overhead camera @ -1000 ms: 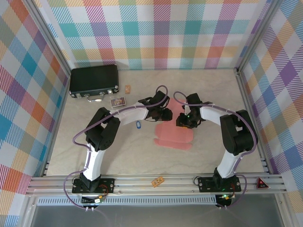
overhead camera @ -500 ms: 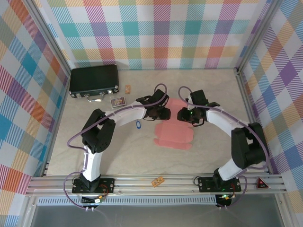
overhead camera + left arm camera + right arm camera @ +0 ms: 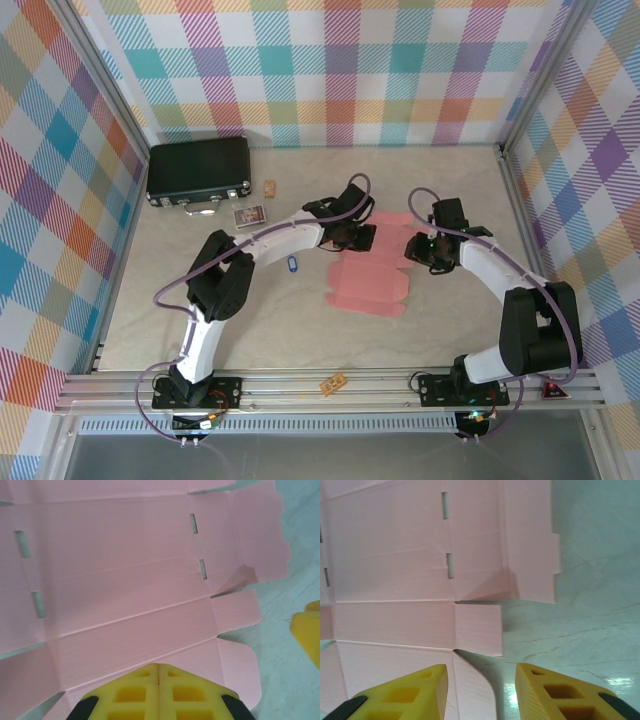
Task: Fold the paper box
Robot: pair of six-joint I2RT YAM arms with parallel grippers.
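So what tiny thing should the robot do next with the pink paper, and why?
Probably lower the right gripper and pinch the side edge of the paper box to start lifting it. The paper box lies flat and unfolded on the table, the right gripper is open with that edge running between its fingers, and the left gripper is shut over the sheet.

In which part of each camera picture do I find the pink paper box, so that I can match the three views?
Top external: the paper box lies flat near the middle of the table.
Left wrist: the paper box spans the top, left and centre.
Right wrist: the paper box takes the left and centre.
Shared landmark: the two slots beside the notched side flap, in both wrist views.
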